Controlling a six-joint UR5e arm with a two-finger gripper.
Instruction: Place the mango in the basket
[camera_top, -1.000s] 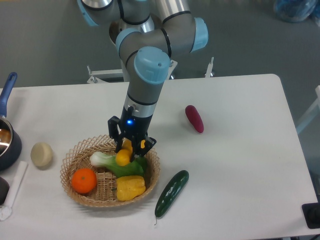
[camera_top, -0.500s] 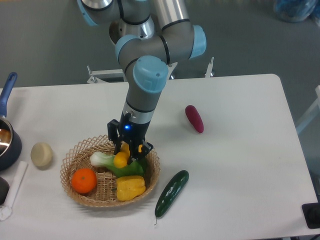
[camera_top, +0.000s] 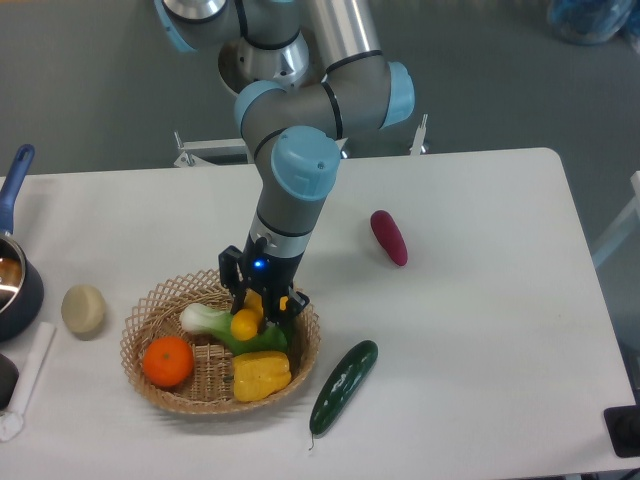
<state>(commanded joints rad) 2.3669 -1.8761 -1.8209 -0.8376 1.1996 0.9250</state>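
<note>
White tabletop (camera_top: 480, 330) fills the view, with grey floor beyond its far edge; the basket (camera_top: 140, 368) sits at the near left, woven and shallow, its looped rim showing all round. Inside it lie an orange (camera_top: 167, 361) at the left, a lumpy yellow pepper (camera_top: 261, 374) at the near side, and a green-and-white leafy vegetable (camera_top: 215, 323) across the middle. The gripper (camera_top: 254, 316) reaches down into the basket's right half, its fingers clenched on the mango (camera_top: 245, 322), whose yellow-orange body shows between them, low over the leafy vegetable; whether it already rests on that vegetable cannot be told. Outside the basket, a dark green cucumber (camera_top: 343, 385) lies just beside the rim at the near right; a dark red vegetable (camera_top: 389, 237) lies well apart toward the far right; a pale round item (camera_top: 83, 309) sits to the left of the basket, and a dark pot (camera_top: 14, 280) with a blue handle stands at the left edge. The mango looks smooth, glossy and stiff, probably light, so likely slippery; a hold across its narrow middle seems safest; set down on the piled produce, it may roll sideways.
</note>
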